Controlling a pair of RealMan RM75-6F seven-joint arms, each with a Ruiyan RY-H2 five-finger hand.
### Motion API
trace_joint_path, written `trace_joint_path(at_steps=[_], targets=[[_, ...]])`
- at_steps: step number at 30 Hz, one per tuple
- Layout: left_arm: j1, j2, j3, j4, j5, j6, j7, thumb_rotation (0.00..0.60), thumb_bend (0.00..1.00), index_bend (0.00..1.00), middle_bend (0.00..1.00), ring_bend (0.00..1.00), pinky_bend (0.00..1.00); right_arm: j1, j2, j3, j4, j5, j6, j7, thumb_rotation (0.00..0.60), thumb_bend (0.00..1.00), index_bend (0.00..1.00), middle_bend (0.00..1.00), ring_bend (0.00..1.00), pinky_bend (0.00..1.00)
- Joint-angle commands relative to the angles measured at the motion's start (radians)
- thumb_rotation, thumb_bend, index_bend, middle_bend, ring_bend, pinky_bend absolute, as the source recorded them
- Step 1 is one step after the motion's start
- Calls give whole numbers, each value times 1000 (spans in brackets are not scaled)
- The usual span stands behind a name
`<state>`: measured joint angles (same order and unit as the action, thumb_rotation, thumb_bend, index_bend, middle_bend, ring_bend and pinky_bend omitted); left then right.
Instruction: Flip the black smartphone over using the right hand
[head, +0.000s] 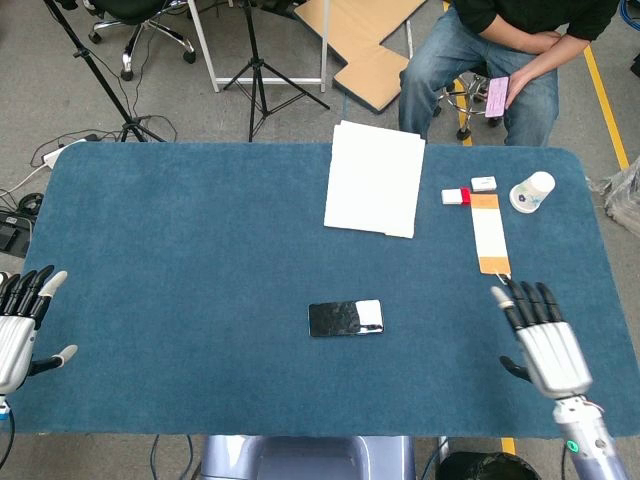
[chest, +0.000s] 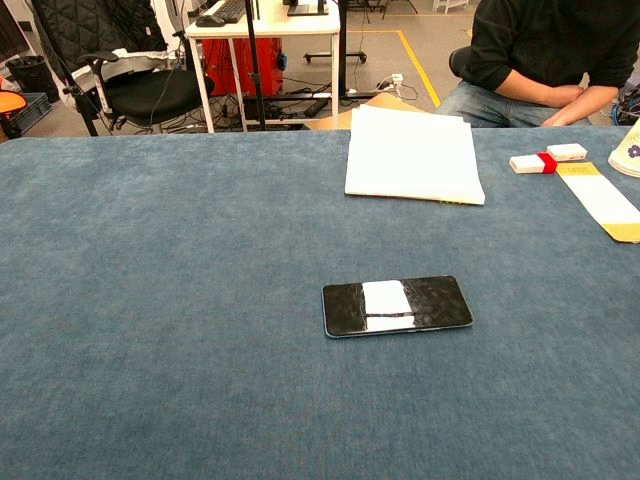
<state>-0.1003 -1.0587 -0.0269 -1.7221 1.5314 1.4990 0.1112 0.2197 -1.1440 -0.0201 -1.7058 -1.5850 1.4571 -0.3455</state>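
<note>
Our right hand (head: 547, 345) hovers empty, fingers spread, well right of the black smartphone (head: 345, 318), which lies flat near the table's middle. We should approach low and hook fingertips under its right edge to tip it.

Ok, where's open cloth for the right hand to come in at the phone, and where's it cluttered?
Bare cloth runs between the right hand and the black smartphone, and across the whole left half toward the left hand. Clutter sits at the far right: white paper stack, long orange-tipped card, small white boxes, paper cup.
</note>
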Motion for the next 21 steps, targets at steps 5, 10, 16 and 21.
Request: trace_joint_path(at_steps=[5,10,16,21], targets=[[-10,-12,-24,17,-63,-28,13,600,0,0,0,0,0,279,-124,121,-115,130,-410,-331,600,0,0,0,0,0],[-16,-12,-43,37,-112,-49,-4,600,0,0,0,0,0,401,-238,174,-105,295,-561,-485,600,0,0,0,0,0],[-18,-1,-38,41,-118,-69,-36,600,0,0,0,0,0,529,-363,191,-39,465,-636,-679,600,0,25,7,0,0],[-22,4,-35,51,-123,-87,-55,600,0,0,0,0,0,586,-422,181,-17,563,-618,-787,600,0,43,48,0,0]])
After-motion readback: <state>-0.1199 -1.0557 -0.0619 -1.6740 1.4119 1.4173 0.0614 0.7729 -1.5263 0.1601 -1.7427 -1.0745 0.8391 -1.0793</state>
